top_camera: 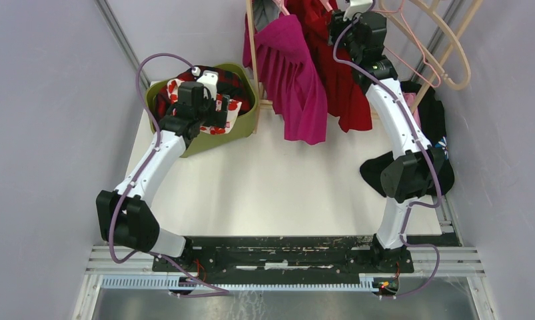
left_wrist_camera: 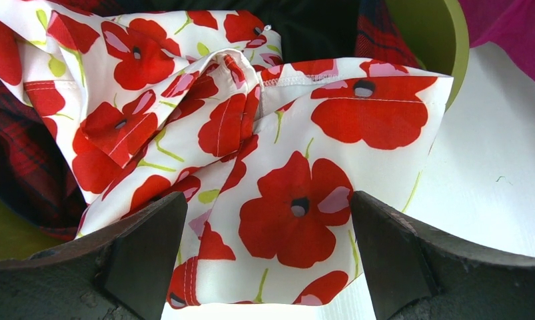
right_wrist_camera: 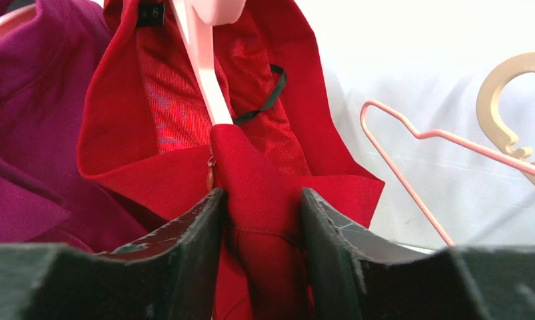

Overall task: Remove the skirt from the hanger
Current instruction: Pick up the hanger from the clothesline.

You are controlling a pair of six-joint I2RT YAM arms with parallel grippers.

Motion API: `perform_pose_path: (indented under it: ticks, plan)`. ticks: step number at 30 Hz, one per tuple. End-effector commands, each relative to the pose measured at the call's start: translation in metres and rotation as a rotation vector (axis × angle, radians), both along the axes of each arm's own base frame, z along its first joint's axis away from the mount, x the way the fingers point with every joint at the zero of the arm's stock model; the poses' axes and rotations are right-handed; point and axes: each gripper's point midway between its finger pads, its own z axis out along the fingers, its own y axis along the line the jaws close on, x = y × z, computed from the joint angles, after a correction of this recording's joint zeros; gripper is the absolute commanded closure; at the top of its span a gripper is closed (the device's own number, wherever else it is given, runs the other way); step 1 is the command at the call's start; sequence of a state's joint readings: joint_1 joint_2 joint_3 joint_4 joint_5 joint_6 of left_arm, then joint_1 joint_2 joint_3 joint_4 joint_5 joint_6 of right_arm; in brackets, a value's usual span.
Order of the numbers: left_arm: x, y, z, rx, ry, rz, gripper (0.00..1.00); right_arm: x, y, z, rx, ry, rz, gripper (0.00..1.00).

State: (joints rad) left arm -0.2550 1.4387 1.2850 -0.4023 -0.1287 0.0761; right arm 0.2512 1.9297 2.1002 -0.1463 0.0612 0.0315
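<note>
Currently, the right gripper [right_wrist_camera: 259, 207] is closing on a fold of the red skirt [top_camera: 348, 93], which is hanging on a pink hanger [right_wrist_camera: 203, 73] right of the green basket [top_camera: 246, 127]. Left gripper [left_wrist_camera: 268, 220] is hovering wide open over the basket's poppy-print garment [left_wrist_camera: 284, 153]. White table [top_camera: 271, 187] is sitting between grey walls [top_camera: 44, 100].

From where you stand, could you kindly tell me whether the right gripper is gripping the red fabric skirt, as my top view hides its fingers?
Observer: Not yet, the right gripper is closing its jaws on a fold of the red skirt.
Operator: Thank you. What holds it up?
Observer: A pale pink plastic hanger reaches down inside its waist.
Operator: And the other arm?
Observer: The left gripper is open, holding nothing, over white poppy-print cloth in the green basket.
</note>
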Motion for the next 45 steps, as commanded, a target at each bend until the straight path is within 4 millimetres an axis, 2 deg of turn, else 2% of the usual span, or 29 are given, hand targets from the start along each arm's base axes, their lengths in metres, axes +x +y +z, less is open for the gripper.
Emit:
perform_pose_path:
  ticks: [1,7,8,12,15,18,21,30,33,40,45]
  plan:
    - [0.009,0.0,0.007,0.044,-0.036,-0.023,0.01,0.009,-0.001,-0.048,-0.028,0.124,-0.011,0.55]
    - [0.01,0.0,0.006,0.044,-0.035,-0.025,0.01,0.007,0.003,-0.038,-0.028,0.106,0.015,0.97]
    - [0.01,-0.001,0.006,0.044,-0.034,-0.025,0.01,0.005,0.003,-0.036,-0.03,0.103,0.018,0.99]
    - [0.009,0.0,0.007,0.04,-0.038,-0.025,0.01,0.002,-0.009,-0.022,-0.047,0.082,-0.045,0.99]
    - [0.008,-0.001,0.009,0.036,-0.045,-0.027,0.01,-0.001,-0.038,-0.006,-0.124,0.034,-0.204,0.99]
    - [0.006,-0.001,0.011,0.034,-0.048,-0.027,0.01,-0.017,-0.063,0.027,-0.277,-0.086,-0.356,0.99]
    - [0.005,0.0,0.011,0.03,-0.051,-0.026,0.01,-0.03,-0.071,0.054,-0.334,-0.164,-0.395,0.99]
    - [0.009,-0.006,0.018,0.003,-0.065,-0.039,0.01,-0.058,-0.074,0.107,-0.318,-0.302,-0.426,0.99]
    - [0.009,-0.007,0.019,-0.002,-0.069,-0.037,0.01,-0.06,-0.074,0.117,-0.344,-0.328,-0.445,1.0]
    - [0.008,-0.005,0.02,-0.002,-0.07,-0.032,0.01,-0.07,-0.059,0.137,-0.433,-0.38,-0.42,0.99]
    - [0.01,-0.007,0.025,-0.007,-0.081,-0.032,0.01,-0.082,-0.056,0.164,-0.433,-0.443,-0.429,0.99]
